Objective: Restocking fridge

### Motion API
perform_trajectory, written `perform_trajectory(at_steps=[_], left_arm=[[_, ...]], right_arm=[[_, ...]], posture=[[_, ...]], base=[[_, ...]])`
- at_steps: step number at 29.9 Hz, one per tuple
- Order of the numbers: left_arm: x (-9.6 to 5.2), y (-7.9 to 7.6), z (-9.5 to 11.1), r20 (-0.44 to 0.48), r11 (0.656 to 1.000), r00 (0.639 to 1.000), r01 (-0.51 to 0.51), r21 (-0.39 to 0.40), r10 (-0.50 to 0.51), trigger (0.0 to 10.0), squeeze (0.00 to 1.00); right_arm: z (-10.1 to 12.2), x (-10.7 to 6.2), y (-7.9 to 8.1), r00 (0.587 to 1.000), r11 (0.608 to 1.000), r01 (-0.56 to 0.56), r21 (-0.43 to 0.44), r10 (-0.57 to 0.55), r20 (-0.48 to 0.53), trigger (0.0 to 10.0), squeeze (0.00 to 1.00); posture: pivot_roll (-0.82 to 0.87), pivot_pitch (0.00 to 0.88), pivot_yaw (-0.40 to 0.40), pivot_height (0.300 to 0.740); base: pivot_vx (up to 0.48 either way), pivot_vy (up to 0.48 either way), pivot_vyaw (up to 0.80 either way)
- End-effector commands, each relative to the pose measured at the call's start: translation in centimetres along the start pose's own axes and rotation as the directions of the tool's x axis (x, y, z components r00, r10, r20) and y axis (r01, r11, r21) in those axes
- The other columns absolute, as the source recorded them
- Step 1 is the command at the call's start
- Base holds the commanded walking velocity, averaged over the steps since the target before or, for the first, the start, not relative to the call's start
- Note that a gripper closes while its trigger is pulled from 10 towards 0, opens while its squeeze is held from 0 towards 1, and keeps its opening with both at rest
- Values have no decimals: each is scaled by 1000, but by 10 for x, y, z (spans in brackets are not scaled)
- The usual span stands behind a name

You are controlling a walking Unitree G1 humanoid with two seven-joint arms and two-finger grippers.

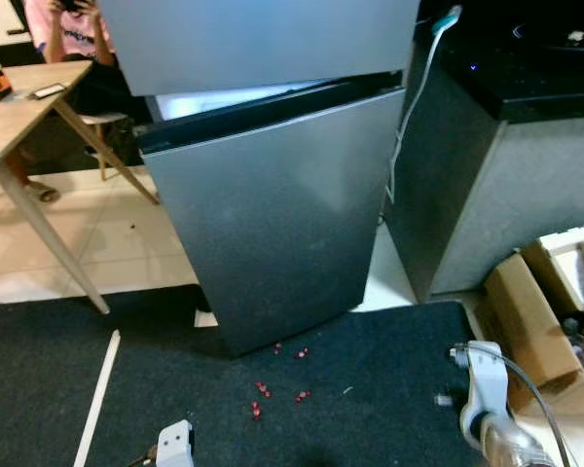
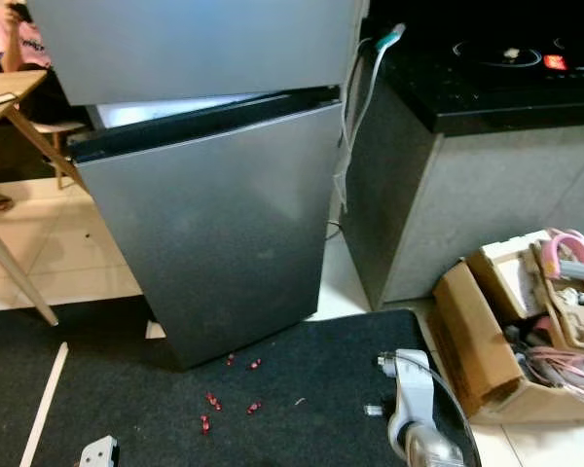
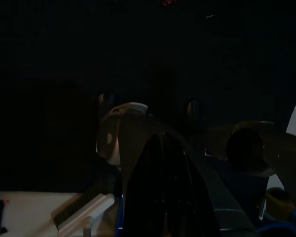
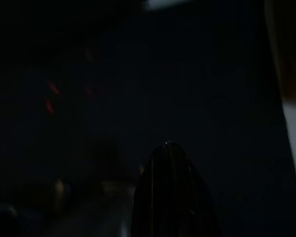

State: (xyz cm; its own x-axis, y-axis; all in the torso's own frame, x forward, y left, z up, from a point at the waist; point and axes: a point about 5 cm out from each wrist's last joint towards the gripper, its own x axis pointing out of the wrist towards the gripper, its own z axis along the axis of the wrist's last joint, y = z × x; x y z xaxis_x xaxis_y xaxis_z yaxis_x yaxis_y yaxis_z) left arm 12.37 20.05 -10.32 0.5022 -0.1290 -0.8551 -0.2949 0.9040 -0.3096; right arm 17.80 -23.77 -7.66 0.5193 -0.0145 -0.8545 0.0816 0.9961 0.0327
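**Ana:** Fridge (image 1: 273, 195) dead ahead at twelve o'clock from the left eye — lower door (image 1: 273, 224) ajar, light showing along its top edge. Red bits (image 1: 258, 389) are scattered on the dark mat (image 1: 370, 389) at its foot, and a person (image 1: 68, 29) sits by the wooden table (image 1: 19, 107) at ten.

**Ben:** Right eye adds a cardboard box (image 2: 487, 341) of clutter at four and a white cable (image 2: 355, 117) hanging down at one. Walking in, a foot could skid on those bits, I'd guess.

**Ana:** Left wrist view is very dark — left gripper (image 3: 163, 197) hangs idle, its opening I can't tell.

**Ben:** Right wrist is the same: right gripper (image 4: 170, 192) is a black shape, its state unreadable, nothing visibly held.
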Motion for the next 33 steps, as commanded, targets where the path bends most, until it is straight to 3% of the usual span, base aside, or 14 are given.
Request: perform_trajectory(at_steps=[1, 5, 13, 16, 21, 33], left_arm=[[0, 0, -4, -7, 1000, 1000, -9, 7, 9, 10000, 0], [0, 0, 0, 2, 1000, 1000, -14, 20, 14, 10000, 0], [0, 4, 3, 1, 995, 998, -65, 78, 65, 10000, 0], [-1, 6, 2, -22, 987, 995, -89, 136, 93, 10000, 0], [-1, 8, -2, -21, 987, 995, -99, 124, 102, 10000, 0], [-1, 6, -4, -37, 970, 992, -112, 216, 123, 10000, 0]], right_arm=[[-15, -2, -7, 997, 998, 55, 30, -54, -47, 10000, 0], [-33, -6, -11, 991, 994, 94, 47, -89, -101, 10000, 0], [-26, -5, -11, 991, 995, 103, 2, -103, -83, 10000, 0], [-18, -3, -9, 994, 996, 87, -37, -89, -63, 10000, 0], [-3, 0, -2, 997, 992, 57, -112, -62, -38, 10000, 0], [-10, 0, -1, 995, 985, 57, -160, -69, -70, 10000, 0]], posture=[[-29, 0, 24, 740], [-26, 0, 28, 740], [-21, 0, 28, 740], [-21, 0, 28, 740], [-16, 0, 25, 740], [-12, 0, 22, 740]], base=[[0, 0, 0], [0, 0, 0], [0, 0, 0], [0, 0, 681], [0, 0, 681], [0, 0, 681]])
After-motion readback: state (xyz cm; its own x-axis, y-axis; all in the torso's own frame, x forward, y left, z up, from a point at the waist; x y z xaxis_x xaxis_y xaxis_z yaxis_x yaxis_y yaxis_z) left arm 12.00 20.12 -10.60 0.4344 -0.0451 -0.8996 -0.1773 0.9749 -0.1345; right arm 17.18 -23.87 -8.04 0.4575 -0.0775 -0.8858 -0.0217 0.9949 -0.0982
